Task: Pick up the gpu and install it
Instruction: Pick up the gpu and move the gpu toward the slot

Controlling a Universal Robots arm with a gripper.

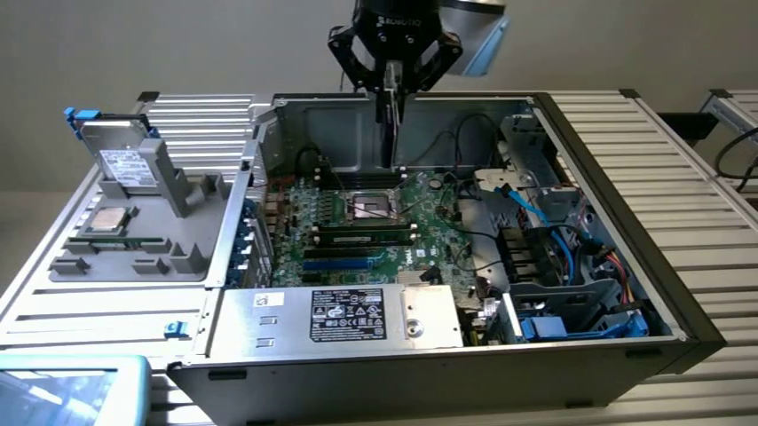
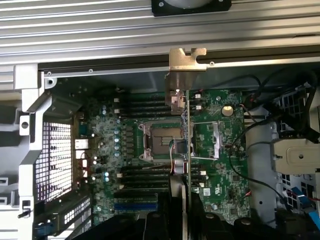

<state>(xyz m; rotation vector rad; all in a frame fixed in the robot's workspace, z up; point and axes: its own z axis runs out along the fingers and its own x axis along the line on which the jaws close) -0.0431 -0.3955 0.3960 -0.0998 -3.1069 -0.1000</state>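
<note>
Jaws are clamped on the gpu (image 1: 391,133), which is held upright and edge-on, hanging straight below them inside the open computer case (image 1: 319,133). Its silver end bracket (image 2: 186,59) is turned toward the case wall. The motherboard (image 2: 235,175) and CPU socket (image 2: 161,142) lie beneath the jaws. Black cables (image 1: 462,142) are noted on the exterior view's right.

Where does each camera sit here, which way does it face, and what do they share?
Exterior view: off the arm, above the open computer case, looking down inside; the gripper holds the gpu upright over the motherboard.
Wrist view: on the wrist, looking down along the edge-on gpu; the dark jaws show.
Shared: gpu, motherboard, CPU socket.
</note>
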